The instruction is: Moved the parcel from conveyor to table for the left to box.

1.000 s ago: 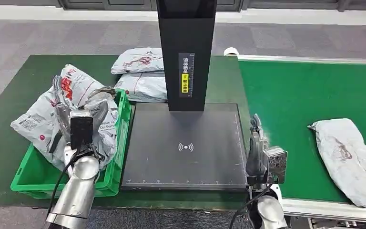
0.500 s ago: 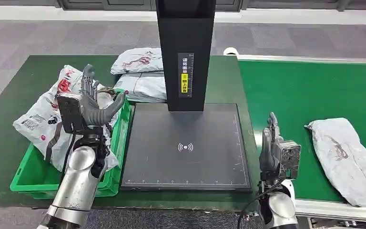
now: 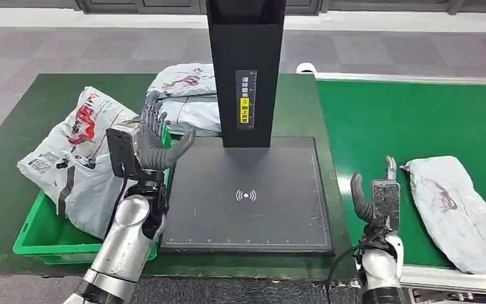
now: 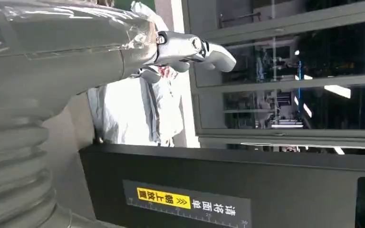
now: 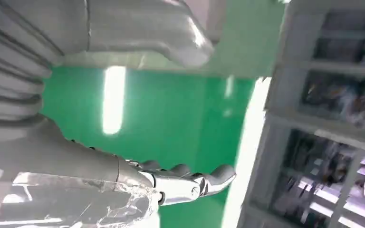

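A grey parcel (image 3: 458, 209) lies on the green conveyor (image 3: 386, 120) at the right. My right hand (image 3: 378, 197) is raised at the conveyor's near left edge, fingers apart, a short gap left of the parcel, holding nothing. My left hand (image 3: 154, 136) hovers open above the right rim of the green box (image 3: 31, 240), beside the black scanner plate (image 3: 247, 196). A large white and red parcel (image 3: 79, 158) lies in the box. In the left wrist view my left hand (image 4: 185, 47) points toward glass-fronted cabinets beyond it.
A black scanner post (image 3: 247, 69) stands at the back of the plate. Two grey parcels (image 3: 186, 95) are stacked on the green table behind the box. Grey floor lies beyond the table.
My left hand has swung right toward the scanner plate, fingers spread. My right hand has moved right onto the conveyor edge, closer to the grey parcel.
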